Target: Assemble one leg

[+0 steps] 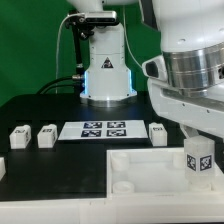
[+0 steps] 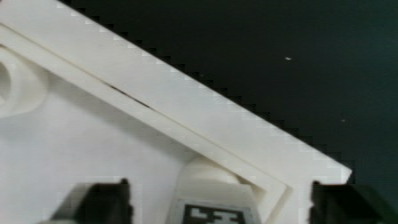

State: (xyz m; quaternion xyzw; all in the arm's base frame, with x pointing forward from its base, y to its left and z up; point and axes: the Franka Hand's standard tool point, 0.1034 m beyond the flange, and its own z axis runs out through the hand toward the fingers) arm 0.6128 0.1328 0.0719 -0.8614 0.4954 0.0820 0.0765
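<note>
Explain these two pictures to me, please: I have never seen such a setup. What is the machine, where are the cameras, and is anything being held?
The machine is a robot arm with a two-finger gripper. One picture comes from a camera off the arm. The other comes from a camera on its wrist, looking past the fingers. On the black table lie a white tabletop, a flat marker board and three loose legs, which are small tagged blocks. A fourth leg stands between the fingers by the tabletop's edge. The wrist view shows gaps on both sides of it, so the gripper looks open, not clamped.
</note>
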